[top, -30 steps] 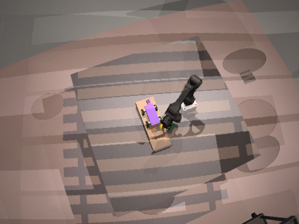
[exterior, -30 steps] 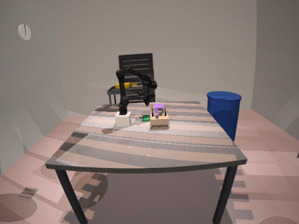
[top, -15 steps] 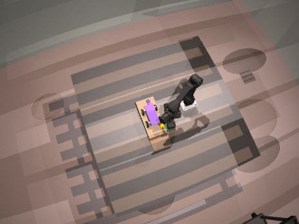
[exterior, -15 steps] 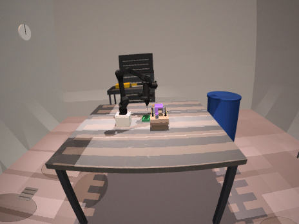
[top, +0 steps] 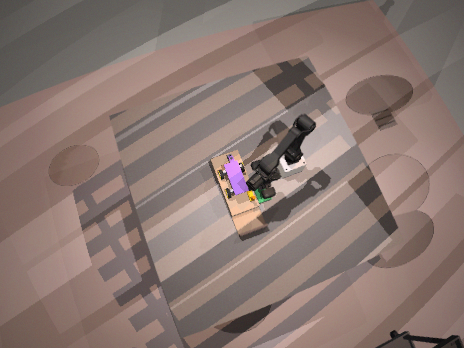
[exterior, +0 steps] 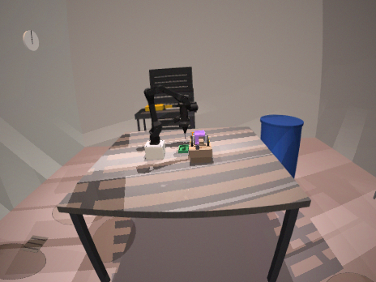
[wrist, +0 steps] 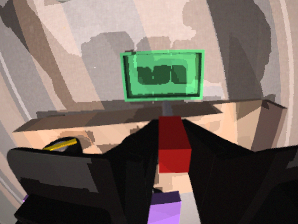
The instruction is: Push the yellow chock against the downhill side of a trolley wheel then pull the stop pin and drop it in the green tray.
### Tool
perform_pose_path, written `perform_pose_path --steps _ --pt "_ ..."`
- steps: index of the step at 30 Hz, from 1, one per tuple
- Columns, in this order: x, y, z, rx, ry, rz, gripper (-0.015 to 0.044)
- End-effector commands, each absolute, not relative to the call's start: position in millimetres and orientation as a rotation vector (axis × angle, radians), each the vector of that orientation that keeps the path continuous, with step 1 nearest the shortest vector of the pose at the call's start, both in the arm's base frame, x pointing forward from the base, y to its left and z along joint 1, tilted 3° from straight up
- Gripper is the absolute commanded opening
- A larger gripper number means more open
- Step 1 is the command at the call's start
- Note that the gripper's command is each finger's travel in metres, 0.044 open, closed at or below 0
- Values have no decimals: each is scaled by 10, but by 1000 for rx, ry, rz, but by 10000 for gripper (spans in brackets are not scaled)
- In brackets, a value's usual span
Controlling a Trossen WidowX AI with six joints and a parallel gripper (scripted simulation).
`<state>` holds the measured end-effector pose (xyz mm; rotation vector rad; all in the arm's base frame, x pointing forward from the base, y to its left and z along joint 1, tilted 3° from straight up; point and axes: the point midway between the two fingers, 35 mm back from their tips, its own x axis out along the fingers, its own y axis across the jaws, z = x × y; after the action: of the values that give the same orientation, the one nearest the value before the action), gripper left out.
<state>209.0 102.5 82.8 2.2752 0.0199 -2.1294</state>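
Note:
The purple trolley stands on the wooden ramp. The yellow chock with its orange handle sits just downhill of the trolley's lower end, on the side nearer the arm; the wheel there is hidden, so contact cannot be told. My gripper is shut on the red-headed stop pin, whose grey shank shows beyond the head. It hangs above the table beside the trolley. The green tray lies beside the ramp, beyond the fingertips in the wrist view.
The arm's white base stands on the striped table, on the tray's side of the ramp. A blue barrel stands on the floor beside the table. A dark rack stands behind it.

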Motion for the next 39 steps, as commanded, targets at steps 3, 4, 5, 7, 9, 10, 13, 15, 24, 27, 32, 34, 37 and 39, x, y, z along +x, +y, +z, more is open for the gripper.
perform_pose_path --steps 3,4,5,7,9,10,13,15,24,27,32,34,37,39 --pt "1973 1015 687 2264 29 -2135 0" --pt "1952 1013 661 2263 28 -2135 0" --pt "1937 1012 642 2263 28 -2135 0" --pt "1925 1010 627 2263 28 -2136 0" --pt "1925 1010 627 2263 28 -2136 0" --pt "1926 1011 623 2264 32 -2138 0" --pt "1930 1019 573 2283 81 -2162 0" --pt "1938 1033 519 2304 134 -2183 0" --pt "1973 1166 233 2345 232 -2212 0" --pt "1976 1212 145 2345 233 -2212 0" --pt "1966 1282 1 2345 233 -2213 0" --pt "1962 1292 -21 2345 233 -2213 0" --pt "1962 1291 -20 2345 233 -2213 26" --pt "1964 1285 -19 2345 233 -2213 79"
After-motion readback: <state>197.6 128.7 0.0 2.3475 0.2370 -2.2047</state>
